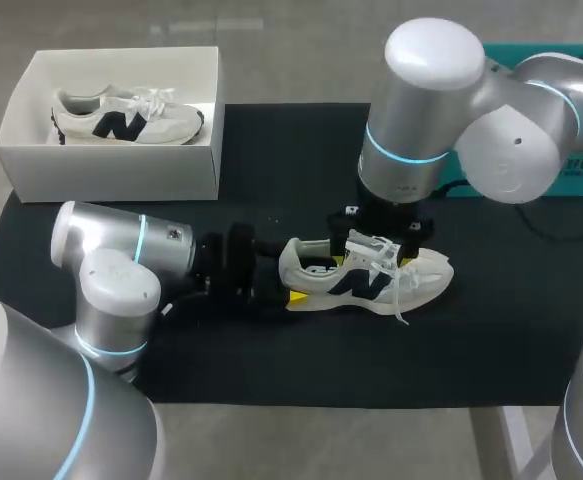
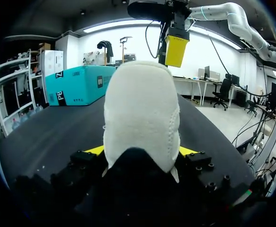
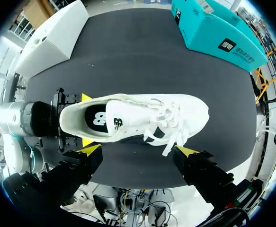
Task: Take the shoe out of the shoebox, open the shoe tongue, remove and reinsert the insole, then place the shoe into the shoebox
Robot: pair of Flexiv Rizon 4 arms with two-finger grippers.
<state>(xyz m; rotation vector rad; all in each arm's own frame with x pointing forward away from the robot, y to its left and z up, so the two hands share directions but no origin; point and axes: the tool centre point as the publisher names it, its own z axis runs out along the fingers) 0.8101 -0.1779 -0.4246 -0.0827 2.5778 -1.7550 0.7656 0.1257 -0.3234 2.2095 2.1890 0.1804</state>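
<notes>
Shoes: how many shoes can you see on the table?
2. One shoe lies inside the white shoebox at the far left. The other shoe stands on the black mat, its heel gripped by the left gripper. None seem hidden.

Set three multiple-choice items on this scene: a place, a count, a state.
1. The left tool grips the shoe at: A the heel; B the toe; C the laces.
2. Shoes in view: A one; B two; C three.
3. The right tool is: A shut on the laces; B open above the shoe; C shut on the heel.
Answers: 1 A, yellow tips flank the heel. 2 B, one on the black mat, a second shoe in the shoebox. 3 B, its fingers stand apart, touching nothing.
</notes>
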